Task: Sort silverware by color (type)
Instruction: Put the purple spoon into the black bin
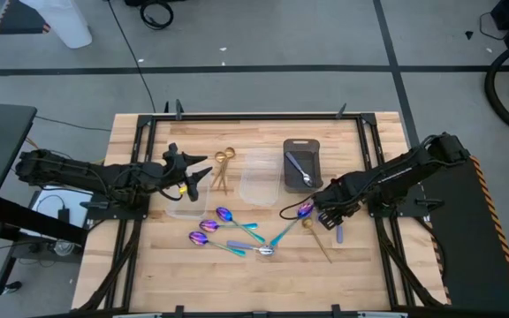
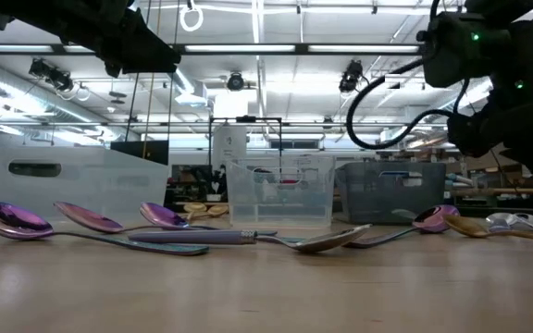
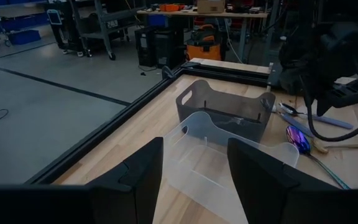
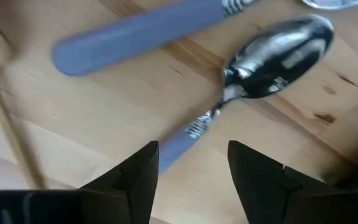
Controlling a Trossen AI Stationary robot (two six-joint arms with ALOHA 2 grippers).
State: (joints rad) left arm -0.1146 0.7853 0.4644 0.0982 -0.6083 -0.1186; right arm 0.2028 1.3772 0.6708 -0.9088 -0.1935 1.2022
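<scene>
The silverware lies on the wooden table. Three purple-blue spoons (image 1: pixel 212 226) with teal handles lie near the middle, and a fourth (image 1: pixel 302 212) lies by my right gripper (image 1: pixel 332 218). Gold pieces (image 1: pixel 224 168) lie at the back, and one gold spoon (image 1: pixel 315 231) at the right. A silver spoon (image 1: pixel 300 168) rests in the dark grey tray (image 1: pixel 290 146). My right gripper (image 4: pixel 194 168) points down, open, over a silver-bowled spoon with a lavender handle (image 4: pixel 272 50); its fingers stand on either side of the handle. My left gripper (image 1: pixel 201 177) hangs open above a clear container (image 1: pixel 186 205).
A second clear container (image 1: pixel 259 181) stands between the gold pieces and the grey tray. Another lavender-handled utensil (image 1: pixel 247 247) lies near the front among the purple spoons. A black frame (image 1: pixel 263 116) borders the table. Bare wood shows along the near edge.
</scene>
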